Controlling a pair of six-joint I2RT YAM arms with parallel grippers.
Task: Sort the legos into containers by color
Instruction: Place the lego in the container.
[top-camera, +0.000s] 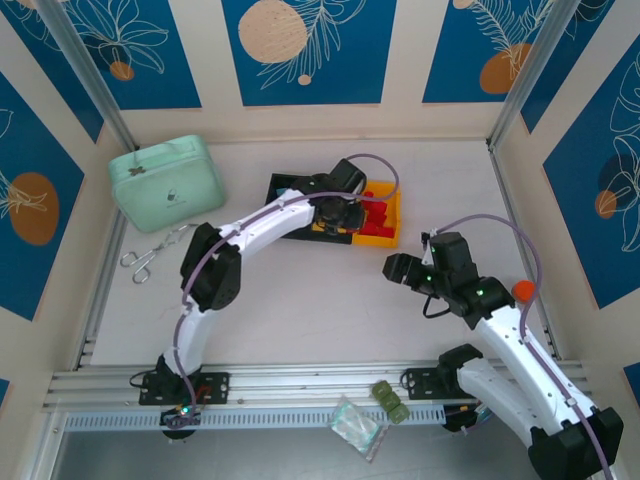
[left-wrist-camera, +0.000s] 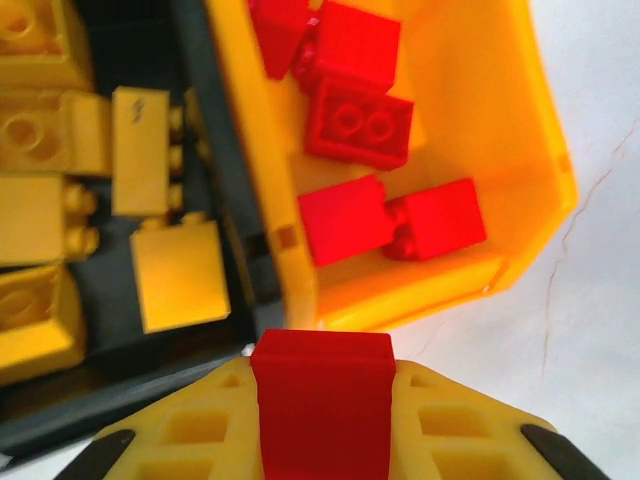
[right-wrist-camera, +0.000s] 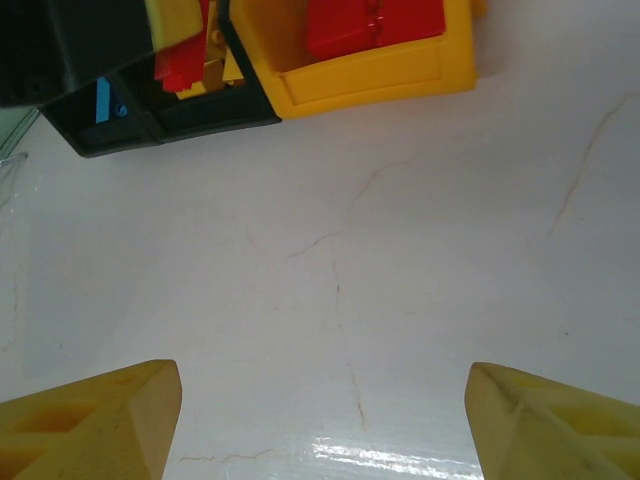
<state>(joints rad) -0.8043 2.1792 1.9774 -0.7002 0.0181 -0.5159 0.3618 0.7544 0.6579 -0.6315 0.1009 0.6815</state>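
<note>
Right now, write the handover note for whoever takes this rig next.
Left gripper: shut on a red plastic studded brick, by the rim of the orange-yellow plastic bin.
Right gripper: open, empty, over bare table.
Done: red bricks lie in the orange-yellow bin, yellow bricks in the adjoining black bin; a blue piece shows in the far black bin.
Left: drop the held brick with the reds, then check for strays.
</note>
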